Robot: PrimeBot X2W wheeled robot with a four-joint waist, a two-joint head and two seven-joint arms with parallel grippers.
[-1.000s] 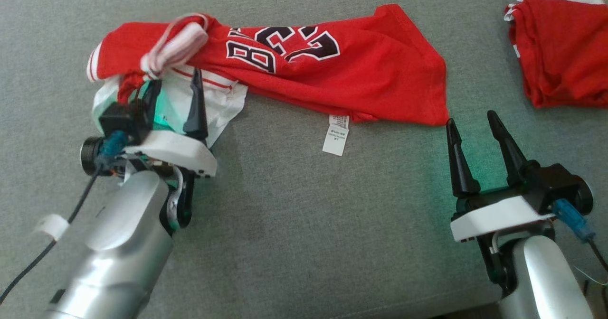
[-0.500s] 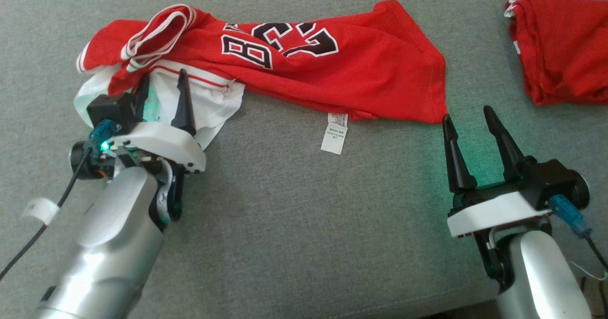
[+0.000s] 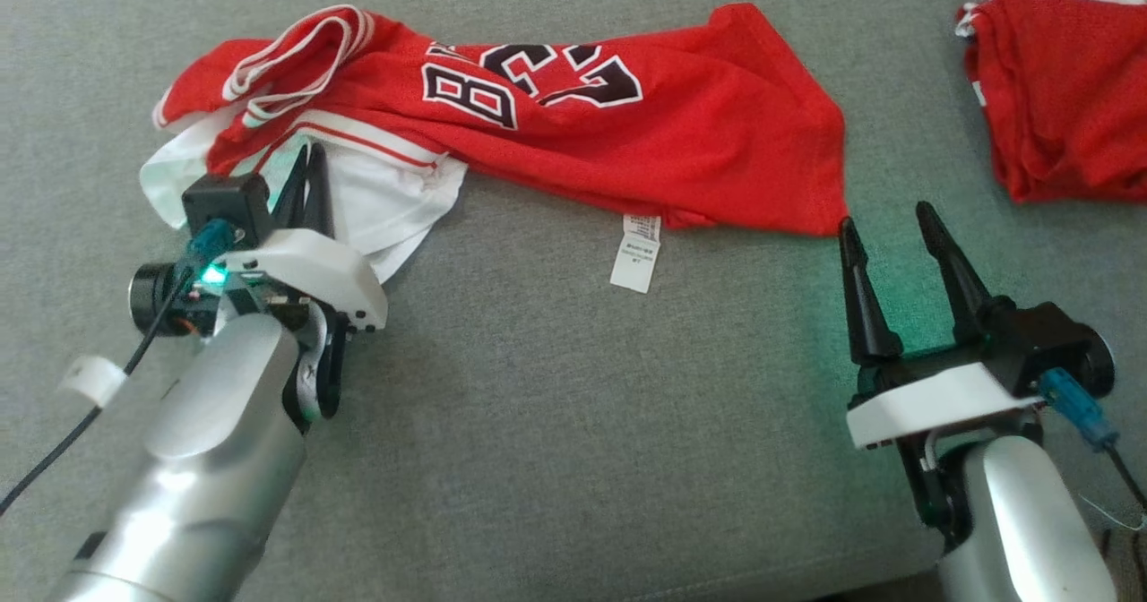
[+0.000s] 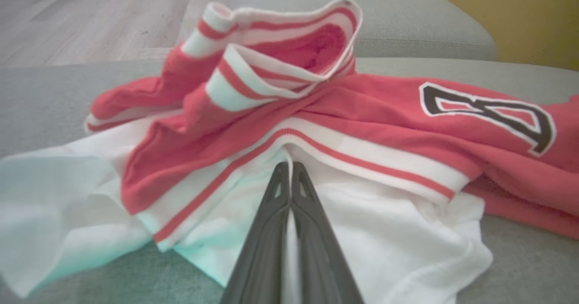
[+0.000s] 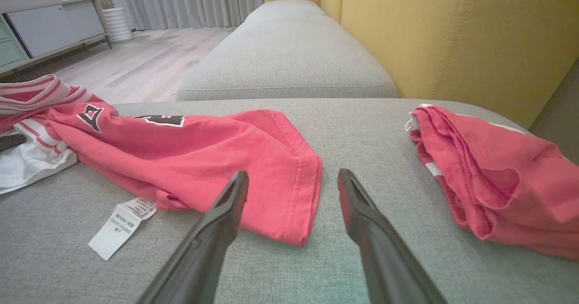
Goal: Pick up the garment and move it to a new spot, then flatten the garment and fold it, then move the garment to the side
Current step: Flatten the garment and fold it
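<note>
A red basketball jersey (image 3: 681, 127) with black, white-edged lettering is spread crumpled and unfolded, stretched from the left gripper (image 3: 312, 156) across to the right gripper (image 3: 884, 215). Its red-and-white striped trim (image 3: 296, 55) is bunched up just beyond the left gripper, and its white layer (image 4: 384, 231) is pinched between that gripper's closed fingers (image 4: 267, 236). Its red corner (image 3: 806, 199) is found just ahead of the right gripper's spread fingers (image 5: 217, 222), untouched. A white care label (image 3: 634, 262) is laid flat below the hem, between the two grippers.
</note>
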